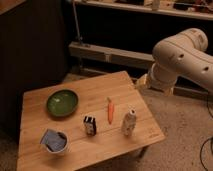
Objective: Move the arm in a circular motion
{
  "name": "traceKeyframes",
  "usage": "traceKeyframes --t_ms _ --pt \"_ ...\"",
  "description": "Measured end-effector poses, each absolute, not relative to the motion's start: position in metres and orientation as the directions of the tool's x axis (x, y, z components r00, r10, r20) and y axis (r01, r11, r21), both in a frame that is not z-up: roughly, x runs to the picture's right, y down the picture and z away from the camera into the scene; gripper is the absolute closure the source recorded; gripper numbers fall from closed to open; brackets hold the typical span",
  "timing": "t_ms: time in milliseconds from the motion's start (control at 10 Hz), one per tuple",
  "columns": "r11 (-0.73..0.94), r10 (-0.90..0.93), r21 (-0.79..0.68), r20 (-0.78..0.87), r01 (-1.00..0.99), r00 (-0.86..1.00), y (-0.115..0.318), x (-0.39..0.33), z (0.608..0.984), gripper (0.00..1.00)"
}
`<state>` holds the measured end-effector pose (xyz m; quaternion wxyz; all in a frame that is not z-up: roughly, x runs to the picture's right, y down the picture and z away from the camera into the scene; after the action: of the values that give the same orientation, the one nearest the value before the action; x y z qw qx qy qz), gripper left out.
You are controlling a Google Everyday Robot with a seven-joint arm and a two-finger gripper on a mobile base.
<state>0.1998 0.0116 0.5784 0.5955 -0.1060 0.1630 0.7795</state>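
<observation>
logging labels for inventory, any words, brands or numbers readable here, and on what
No text can be read.
Small black and white box: markings unreadable.
White bottle with a label: print unreadable.
Cream-white robot arm: no writing; its tan-tipped gripper hangs beside the wooden table's far right corner.

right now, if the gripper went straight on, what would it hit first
Likely the right edge of the wooden table or the floor beside it; the gripper hangs just beside the back corner, pointing mostly down. Depth is unclear.

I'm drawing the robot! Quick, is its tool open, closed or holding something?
Tool: cannot be told; at the end of the arm, beside the far right corner of the table.
</observation>
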Motion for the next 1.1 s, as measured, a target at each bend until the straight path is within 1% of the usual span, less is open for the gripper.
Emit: traceKeyframes --t_ms 200,400,600,900,1100 --pt "-0.238 0.875 0.11 -0.406 -0.965 -0.262 0.029 0.179 0.561 0.2" --pt "-0.233 0.831 0.109 -0.494 -0.966 -0.257 0.043 0.135 0.54 0.2" --pt "-0.218 0.763 0.105 -0.602 -0.97 -0.237 0.053 0.065 0.514 0.2" --pt "-0.203 0.66 0.091 -0.723 -0.975 -0.205 0.074 -0.018 0.479 0.2" --pt "-0.183 0.612 0.059 -0.774 -0.981 -0.161 0.082 -0.067 0.474 0.2"
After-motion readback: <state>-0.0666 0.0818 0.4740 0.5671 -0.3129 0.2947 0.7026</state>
